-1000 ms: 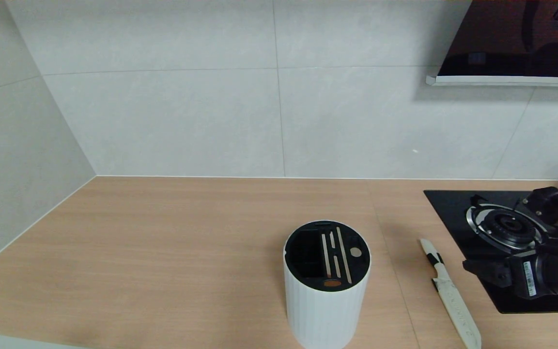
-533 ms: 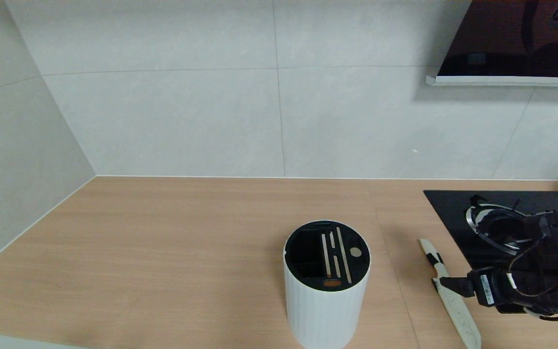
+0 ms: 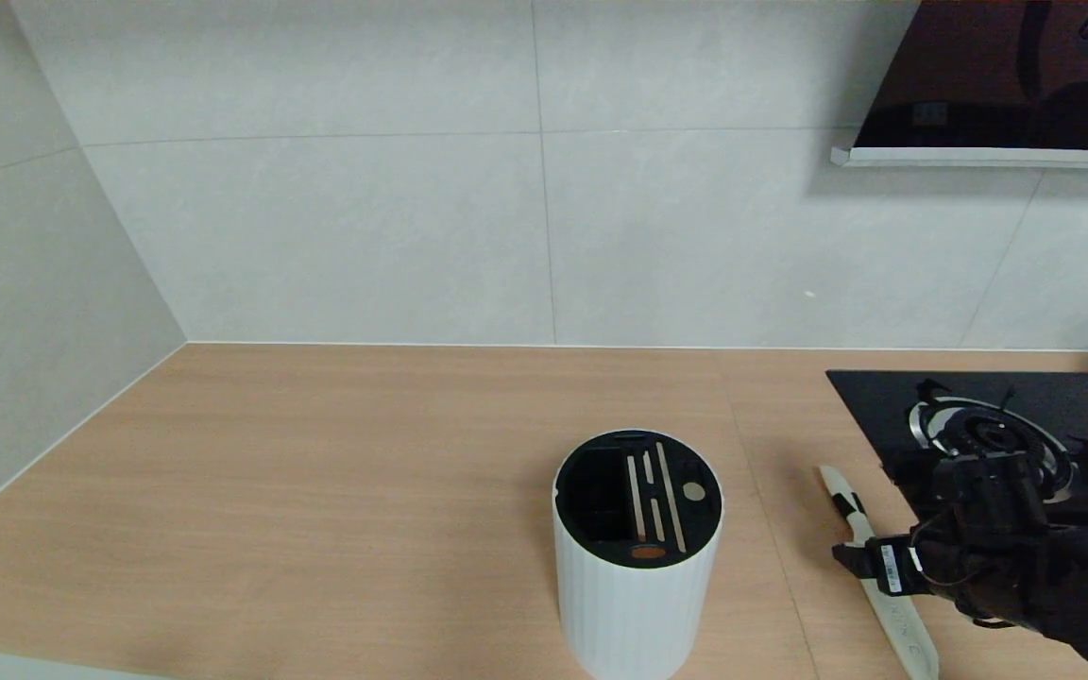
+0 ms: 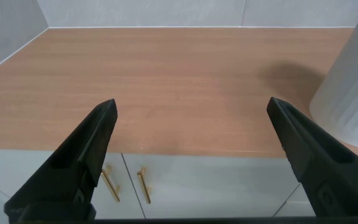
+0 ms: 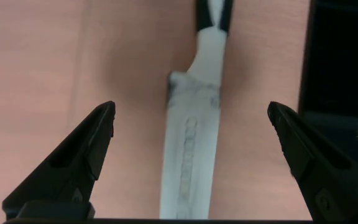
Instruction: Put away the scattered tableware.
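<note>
Right pincer agape over knife, left pincer agape, wooden counter, grey tiled walls

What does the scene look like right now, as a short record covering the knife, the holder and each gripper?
knife: white, lying flat on the counter, between holder and stove
holder: white ribbed cylinder, black slotted top, upright
right gripper: open, above the knife, fingers either side of it
left gripper: open, holding nothing, near the counter's front edge
</note>
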